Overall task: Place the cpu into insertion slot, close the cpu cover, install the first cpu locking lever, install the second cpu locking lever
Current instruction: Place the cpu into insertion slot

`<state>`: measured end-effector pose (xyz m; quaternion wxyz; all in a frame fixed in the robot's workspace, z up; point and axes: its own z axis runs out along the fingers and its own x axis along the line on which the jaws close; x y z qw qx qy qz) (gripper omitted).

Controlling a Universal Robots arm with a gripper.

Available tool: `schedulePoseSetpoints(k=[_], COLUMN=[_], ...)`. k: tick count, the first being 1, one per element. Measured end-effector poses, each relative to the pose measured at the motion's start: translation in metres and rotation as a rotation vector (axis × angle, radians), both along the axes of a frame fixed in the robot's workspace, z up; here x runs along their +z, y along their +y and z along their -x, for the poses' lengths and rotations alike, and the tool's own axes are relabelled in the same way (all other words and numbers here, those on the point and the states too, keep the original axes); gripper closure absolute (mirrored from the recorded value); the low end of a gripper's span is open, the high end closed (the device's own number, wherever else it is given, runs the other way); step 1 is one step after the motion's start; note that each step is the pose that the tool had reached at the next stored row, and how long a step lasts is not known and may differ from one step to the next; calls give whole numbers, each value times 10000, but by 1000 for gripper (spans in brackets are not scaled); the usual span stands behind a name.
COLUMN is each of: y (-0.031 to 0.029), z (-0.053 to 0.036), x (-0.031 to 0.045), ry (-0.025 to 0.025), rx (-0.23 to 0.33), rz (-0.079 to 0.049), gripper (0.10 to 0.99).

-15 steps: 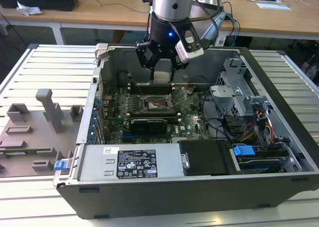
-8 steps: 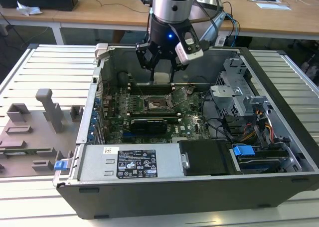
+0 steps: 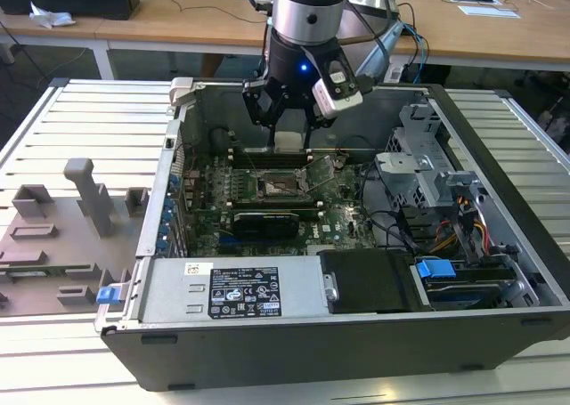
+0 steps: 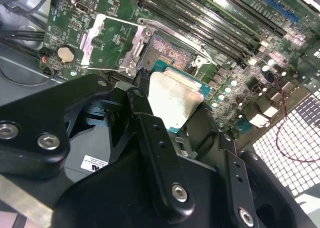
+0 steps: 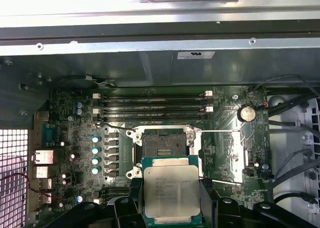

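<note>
One cpu, likely light, stiff and fragile underneath, is clamped by its thin edges in the gripper, hanging just beside the open slot mid-board, not yet seated; the cover lies flipped open beside it.

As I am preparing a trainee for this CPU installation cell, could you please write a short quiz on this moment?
1. True or false: the cpu is already seated in the insertion slot.
2. The cpu cover is: A) closed over the slot; B) swung open beside the slot; C) held in the jaws.
3. Fill in: the jaws are shut on the ____.

Key
1. False: the jaws hold it clear of the slot, whose dark pin field is bare.
2. B.
3. cpu.
</note>
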<state>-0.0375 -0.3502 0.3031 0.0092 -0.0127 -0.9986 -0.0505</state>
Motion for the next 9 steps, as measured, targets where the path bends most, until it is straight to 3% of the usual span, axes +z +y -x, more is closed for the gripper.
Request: schedulePoseSetpoints(k=[9], y=[0], z=[0], x=[-71], ry=[0], rx=[0], rz=[-1], gripper=[545])
